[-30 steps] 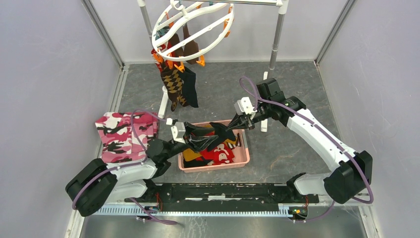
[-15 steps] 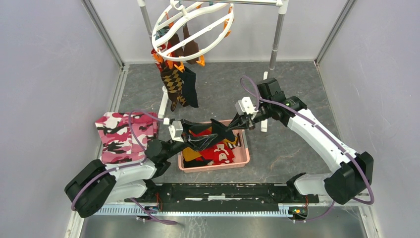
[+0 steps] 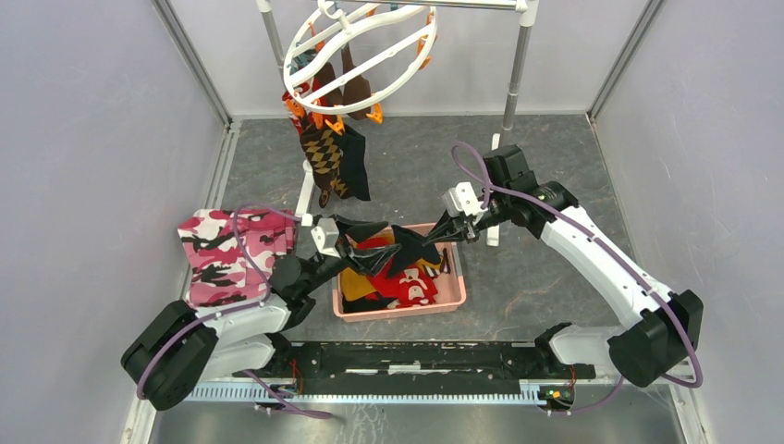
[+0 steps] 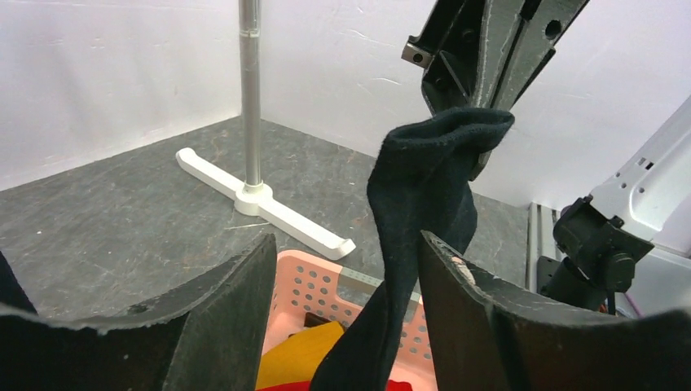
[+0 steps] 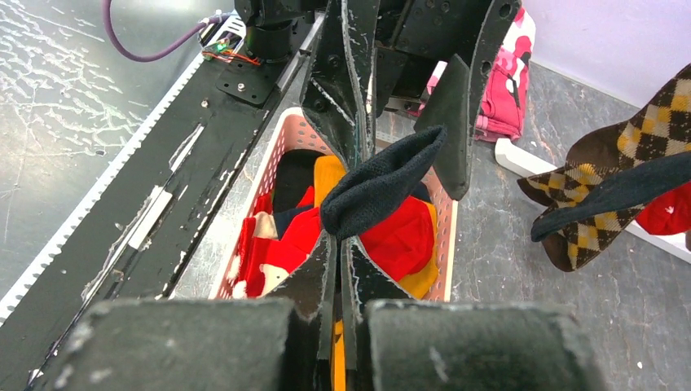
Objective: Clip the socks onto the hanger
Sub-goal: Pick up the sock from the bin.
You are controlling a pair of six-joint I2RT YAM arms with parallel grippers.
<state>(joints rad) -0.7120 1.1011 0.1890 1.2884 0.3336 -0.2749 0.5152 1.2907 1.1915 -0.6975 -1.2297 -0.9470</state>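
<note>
A black sock (image 5: 383, 179) hangs from my right gripper (image 5: 342, 240), which is shut on its top edge above the pink basket (image 3: 453, 294). My left gripper (image 4: 346, 261) is open, and the sock (image 4: 424, 204) dangles between its fingers (image 4: 220, 318), close to the right one. From above, both grippers meet over the basket, the left gripper (image 3: 377, 248) facing the right gripper (image 3: 436, 238). Red and yellow socks (image 5: 391, 240) lie in the basket. The white round hanger (image 3: 356, 51) hangs at the back with an argyle sock (image 3: 325, 157) and a dark sock (image 3: 356, 165) clipped on.
A pink camouflage cloth (image 3: 226, 254) lies left of the basket. The metal rack's poles (image 3: 518, 65) and white feet (image 4: 261, 199) stand behind the basket. Grey walls enclose the table on three sides, and a black rail (image 3: 416, 356) runs along the near edge.
My left gripper has opened wide. The black sock still hangs from the right gripper alone.
</note>
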